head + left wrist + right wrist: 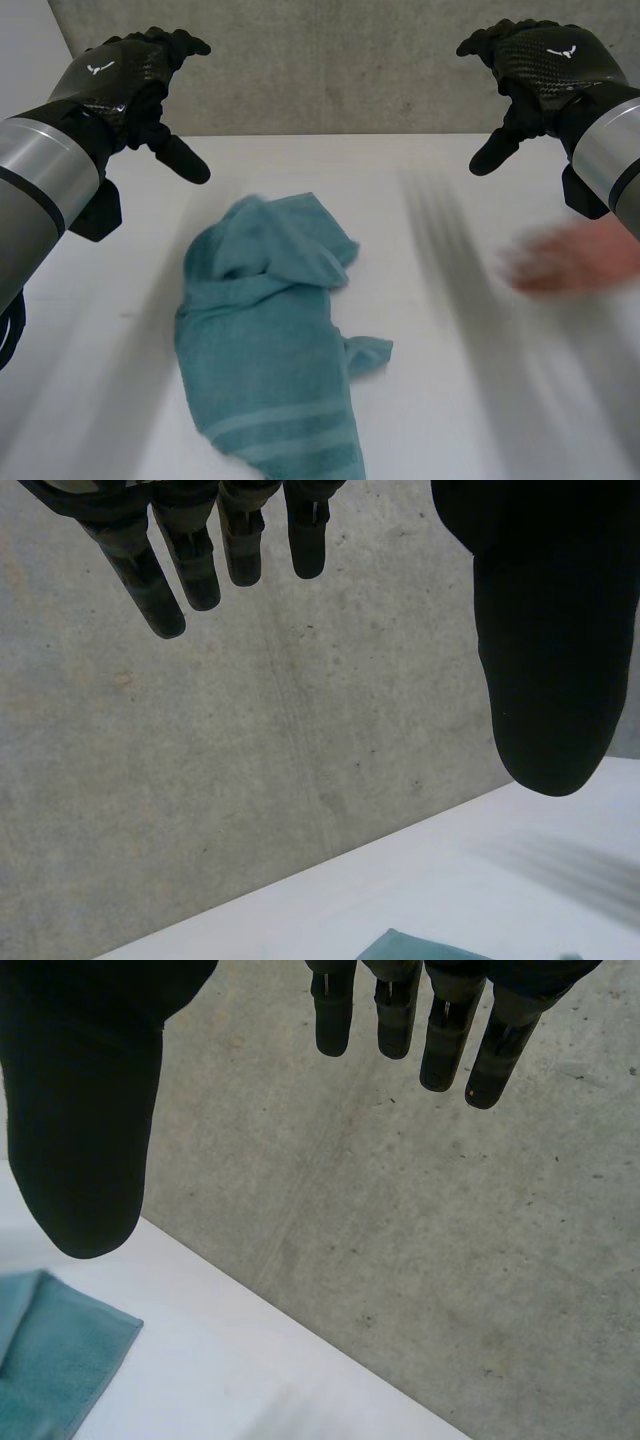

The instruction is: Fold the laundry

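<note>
The white table (440, 410) carries a crumpled teal towel (265, 350), running from the centre toward six o'clock with nothing touching it. The left hand (120, 85) hangs in the air at ten o'clock and the right hand (545, 65) at two, both with fingers loosely spread and empty. A person's hand (570, 262) blurs by at three o'clock. Best, I'd judge, to let that clear, then pinch two corners and draw the towel flat before folding

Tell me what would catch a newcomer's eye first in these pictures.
A crumpled teal towel lies in the middle of the white table. Above its far side, the left robot hand and the right robot hand hover open, holding nothing. A person's hand is over the table at the robot's right.
</note>
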Controlling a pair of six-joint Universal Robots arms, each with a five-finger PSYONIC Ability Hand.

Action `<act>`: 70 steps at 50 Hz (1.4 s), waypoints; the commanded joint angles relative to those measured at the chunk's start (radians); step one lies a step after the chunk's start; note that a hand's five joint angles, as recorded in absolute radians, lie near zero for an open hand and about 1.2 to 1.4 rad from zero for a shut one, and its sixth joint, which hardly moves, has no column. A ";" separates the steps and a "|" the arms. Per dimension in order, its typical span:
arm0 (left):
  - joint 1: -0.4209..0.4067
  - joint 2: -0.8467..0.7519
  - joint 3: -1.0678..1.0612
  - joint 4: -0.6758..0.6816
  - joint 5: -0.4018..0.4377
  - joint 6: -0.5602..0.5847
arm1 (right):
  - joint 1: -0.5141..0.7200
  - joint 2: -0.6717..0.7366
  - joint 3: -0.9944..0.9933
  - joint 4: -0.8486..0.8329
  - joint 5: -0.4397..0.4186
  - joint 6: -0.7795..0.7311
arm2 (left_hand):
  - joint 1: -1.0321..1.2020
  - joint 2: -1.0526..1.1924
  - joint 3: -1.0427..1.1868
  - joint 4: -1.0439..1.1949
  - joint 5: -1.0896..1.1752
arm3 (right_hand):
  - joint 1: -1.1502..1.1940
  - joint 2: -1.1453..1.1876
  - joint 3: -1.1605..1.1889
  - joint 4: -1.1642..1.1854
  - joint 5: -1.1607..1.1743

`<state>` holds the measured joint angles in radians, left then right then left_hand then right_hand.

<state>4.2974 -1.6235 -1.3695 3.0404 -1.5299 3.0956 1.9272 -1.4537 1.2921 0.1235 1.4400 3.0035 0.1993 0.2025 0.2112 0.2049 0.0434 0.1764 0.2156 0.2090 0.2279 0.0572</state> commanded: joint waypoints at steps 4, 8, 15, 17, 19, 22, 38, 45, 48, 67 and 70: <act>-0.004 -0.002 -0.002 0.000 0.000 0.002 | 0.001 0.003 0.003 -0.001 -0.001 0.000 | -0.021 -0.024 -0.033 -0.027 -0.040 | -0.002 -0.041 -0.034 -0.053 -0.057; -0.004 -0.006 -0.002 0.000 0.000 0.002 | 0.001 0.004 0.003 -0.001 -0.001 -0.001 | -0.021 -0.024 -0.033 -0.027 -0.040 | -0.002 -0.041 -0.034 -0.053 -0.057; -0.004 -0.035 0.001 0.012 0.002 0.005 | 0.003 0.010 0.007 0.004 -0.003 -0.049 | -0.001 -0.004 -0.012 -0.006 -0.019 | -0.002 -0.041 -0.034 -0.053 -0.057; -0.004 -0.064 0.003 0.024 0.002 0.012 | 0.004 0.015 0.013 0.011 -0.004 -0.124 | 0.011 0.008 -0.001 0.006 -0.007 | -0.002 -0.041 -0.034 -0.053 -0.057; -0.004 -0.076 0.006 0.029 0.002 0.017 | 0.006 0.015 0.018 0.025 -0.006 -0.168 | 0.020 0.017 0.008 0.014 0.001 | -0.002 -0.041 -0.034 -0.053 -0.057; -0.004 -0.150 0.013 0.035 0.010 0.072 | 0.007 0.018 0.026 0.074 -0.024 -0.244 | 0.044 0.040 0.032 0.038 0.025 | -0.002 -0.041 -0.034 -0.053 -0.057; -0.024 -0.545 0.181 0.120 0.071 0.423 | 0.174 0.246 0.091 0.179 -0.142 -0.155 | 0.096 0.093 0.084 0.091 0.078 | -0.002 -0.041 -0.034 -0.053 -0.057; -0.022 -0.641 0.224 0.124 0.143 0.469 | 0.280 0.294 0.206 0.041 -0.145 -0.147 | 0.699 0.696 0.687 0.693 0.680 | 0.011 -0.028 -0.021 -0.040 -0.044; -0.019 -0.644 0.231 0.140 0.137 0.466 | 0.321 0.297 0.245 -0.022 -0.150 -0.149 | 1.149 1.146 1.137 1.144 1.131 | 0.011 -0.028 -0.021 -0.040 -0.044; 0.010 -0.457 0.138 0.275 -0.012 0.454 | 0.434 0.432 0.243 -0.097 -0.080 -0.357 | 1.197 1.194 1.185 1.191 1.178 | 0.647 0.607 0.614 0.595 0.591; 0.016 -0.444 0.133 0.275 -0.013 0.453 | 0.432 0.434 0.234 -0.107 -0.053 -0.359 | 1.197 1.194 1.185 1.191 1.178 | 0.830 0.791 0.798 0.779 0.775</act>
<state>4.3021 -2.1024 -1.2193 3.3155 -1.5426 3.5508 2.3687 -1.0208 1.5415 0.0263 1.3211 2.6657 1.1317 1.1942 1.1854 1.1901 0.9496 0.2045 0.6919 0.6935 0.6935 0.4947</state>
